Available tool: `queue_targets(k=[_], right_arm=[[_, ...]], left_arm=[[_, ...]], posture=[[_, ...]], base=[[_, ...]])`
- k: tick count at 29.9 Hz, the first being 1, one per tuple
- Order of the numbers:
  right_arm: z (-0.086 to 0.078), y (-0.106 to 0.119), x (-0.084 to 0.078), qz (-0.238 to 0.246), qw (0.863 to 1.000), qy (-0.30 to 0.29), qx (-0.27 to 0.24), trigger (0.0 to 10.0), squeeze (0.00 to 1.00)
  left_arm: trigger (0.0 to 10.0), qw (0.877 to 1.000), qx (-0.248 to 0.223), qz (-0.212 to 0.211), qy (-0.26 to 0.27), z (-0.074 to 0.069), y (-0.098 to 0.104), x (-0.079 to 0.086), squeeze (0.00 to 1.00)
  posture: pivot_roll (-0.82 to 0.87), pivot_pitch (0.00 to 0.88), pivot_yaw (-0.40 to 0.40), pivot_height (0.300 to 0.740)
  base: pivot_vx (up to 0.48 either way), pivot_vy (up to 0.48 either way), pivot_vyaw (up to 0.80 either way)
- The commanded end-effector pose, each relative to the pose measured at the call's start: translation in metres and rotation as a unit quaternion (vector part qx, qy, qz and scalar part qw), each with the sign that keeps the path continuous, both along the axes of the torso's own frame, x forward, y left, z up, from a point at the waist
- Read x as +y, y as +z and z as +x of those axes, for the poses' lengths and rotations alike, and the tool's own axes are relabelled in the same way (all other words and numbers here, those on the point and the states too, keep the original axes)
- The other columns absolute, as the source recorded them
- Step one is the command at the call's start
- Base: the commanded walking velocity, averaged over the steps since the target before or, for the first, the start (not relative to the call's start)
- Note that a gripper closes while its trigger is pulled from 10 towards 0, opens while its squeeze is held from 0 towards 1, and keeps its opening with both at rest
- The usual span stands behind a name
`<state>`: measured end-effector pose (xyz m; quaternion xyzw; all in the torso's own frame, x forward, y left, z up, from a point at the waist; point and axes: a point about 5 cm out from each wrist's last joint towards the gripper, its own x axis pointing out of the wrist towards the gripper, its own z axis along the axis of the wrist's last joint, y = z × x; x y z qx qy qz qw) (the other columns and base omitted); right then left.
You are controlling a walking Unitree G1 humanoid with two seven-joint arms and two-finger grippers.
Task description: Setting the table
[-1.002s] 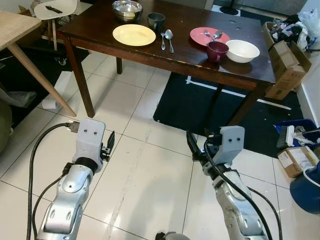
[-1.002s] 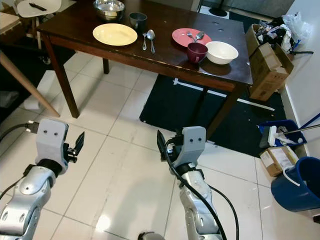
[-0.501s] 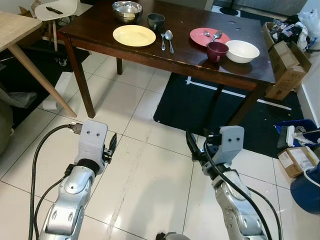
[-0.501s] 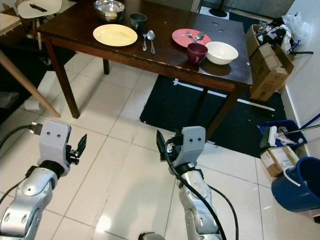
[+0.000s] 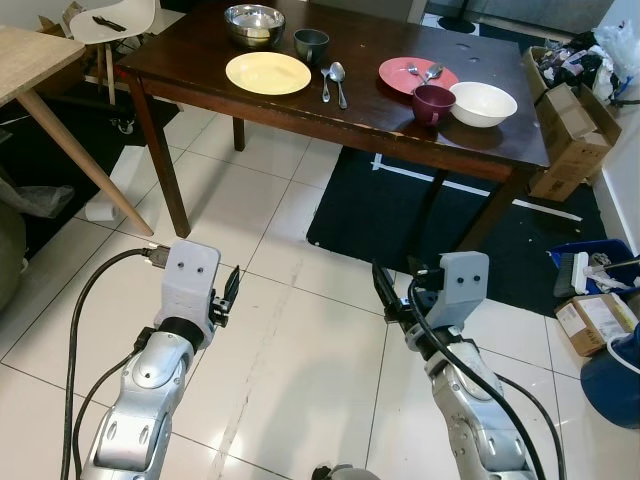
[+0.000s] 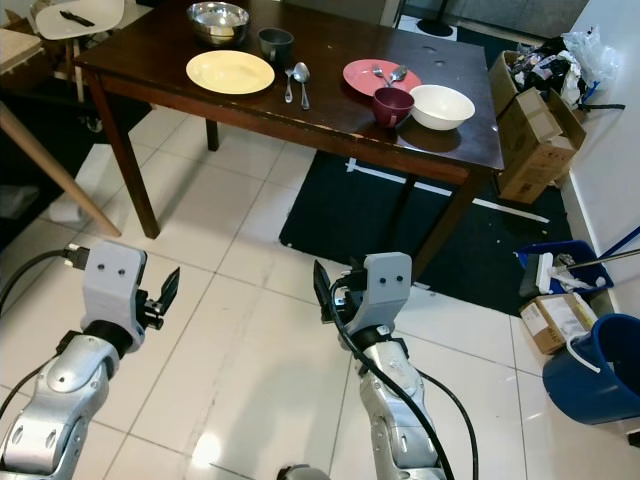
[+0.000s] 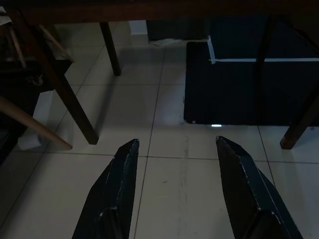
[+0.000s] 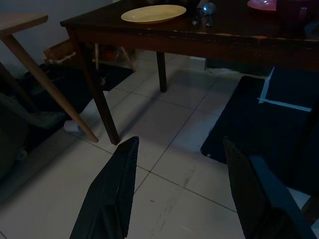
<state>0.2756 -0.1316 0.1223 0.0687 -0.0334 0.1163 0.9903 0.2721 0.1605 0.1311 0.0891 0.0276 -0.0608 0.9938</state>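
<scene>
- On the dark wooden surface (image 5: 380, 110) ahead, the tableware sits in two clusters, which reads as two place settings partly laid.
- First cluster: yellow plate (image 5: 267, 72) near the front edge, fork (image 5: 325, 83) and spoon (image 5: 339, 82) side by side just beside it, dark cup (image 5: 311, 43) behind, steel bowl (image 5: 253, 20) at the far corner. The cutlery lies parallel to the plate's side, consistent with a finished setting.
- Second cluster: red plate (image 5: 418, 72) with cutlery lying on top of it; maroon mug (image 5: 433, 102) touching or nearly touching the white bowl (image 5: 483, 102). The cutlery on the plate suggests this setting is not yet sorted.
- Left tool (image 5: 229, 293) hangs low over the tiled floor (image 5: 300, 380), well apart from the surface; fingers (image 7: 117, 194) spread, holding nothing.
- Right tool (image 5: 383, 290) hangs likewise over the floor near the black mat (image 5: 400, 230); fingers (image 8: 112, 194) spread, nothing between them.
- Judgement: both arms are carried forward and empty, apparently in an approach stance; the robot stands too far off to reach any item.
- Next move likely calls for stepping closer to the front edge before any grasp.
- Risk: the mug and white bowl sit close together near the edge, so a reach there could nudge one.
</scene>
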Motion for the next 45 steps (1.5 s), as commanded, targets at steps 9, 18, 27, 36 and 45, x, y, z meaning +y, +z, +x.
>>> queue_targets(k=[9,18,27,36,45], right_arm=[[-0.002,-0.005,-0.002,0.003,1.0,0.0,0.01,10.0,0.0],[-0.002,-0.005,-0.001,0.004,1.0,0.0,0.011,10.0,0.0],[-0.003,-0.006,-0.001,0.004,1.0,-0.001,0.012,10.0,0.0],[0.003,-0.009,-0.03,-0.028,0.993,-0.113,0.021,10.0,0.0],[0.002,-0.004,-0.026,-0.048,0.994,-0.093,0.003,10.0,0.0]], left_arm=[[10.0,1.0,0.01,0.002,-0.007,-0.002,-0.006,-0.002,0.0],[10.0,1.0,0.008,0.004,-0.004,-0.002,-0.005,-0.002,0.0],[10.0,1.0,0.01,0.006,-0.004,-0.002,-0.006,-0.001,0.0],[10.0,1.0,0.016,0.013,0.011,-0.002,-0.011,0.004,0.0],[10.0,1.0,0.011,0.011,0.006,0.001,-0.008,0.0,0.0]], posture=[[-0.12,0.025,-0.013,0.74],[-0.12,0.028,-0.012,0.74],[-0.12,0.03,-0.008,0.74],[-0.12,0.033,-0.008,0.74],[-0.13,0.033,-0.007,0.74]], base=[[0.0,0.0,0.0],[0.0,0.0,0.0],[0.0,0.0,0.0],[0.0,0.0,0.0],[0.0,0.0,0.0]])
